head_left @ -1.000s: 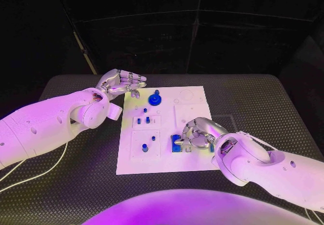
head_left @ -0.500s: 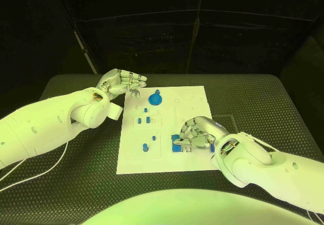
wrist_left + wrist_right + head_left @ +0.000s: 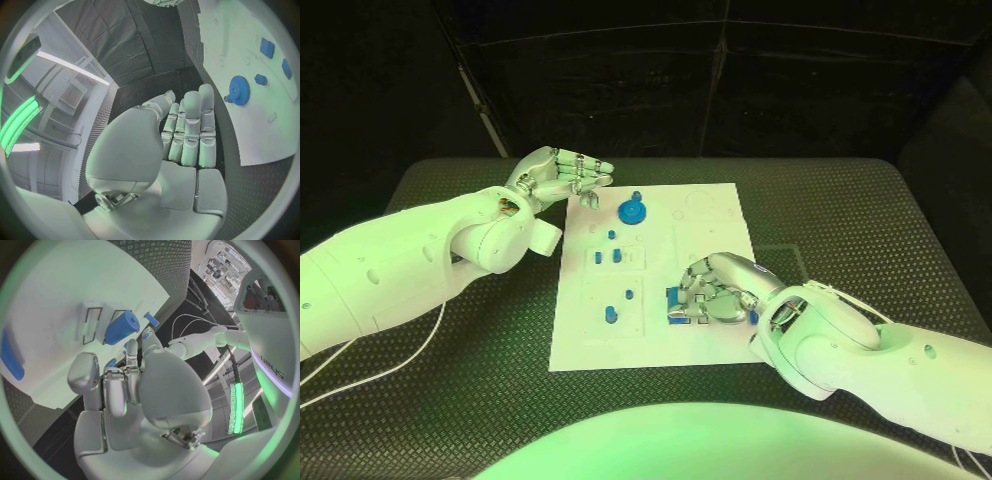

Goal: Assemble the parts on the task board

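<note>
Blue parts dot the white task board [image 3: 718, 205] at the centre of the black desk [image 3: 877, 220], and the right hand [image 3: 720, 288] is plainly the nearer one to the work: it is held well above the board's near right portion, fingers [image 3: 695, 290] curled down above a blue block [image 3: 675, 303] whose left edge shows just beside them. Those fingers do not clamp the block, but whether they touch it at all cannot be told from the head view; the right wrist view shows them bent toward the board beside a blue cylinder-like part [image 3: 122, 326] lying on its side next to two rectangular slots. The left hand [image 3: 563, 177] is held above the board's far left corner, fingers nearly straight with nothing between them, well apart from the block. A blue gear [image 3: 632, 212] lies flat just beside that hand, toward the board's middle, with smaller blue pegs [image 3: 610, 257] in a column between the two hands. Judged from this, the coming move belongs to the right hand, with the block directly under and just left of its fingertips.
</note>
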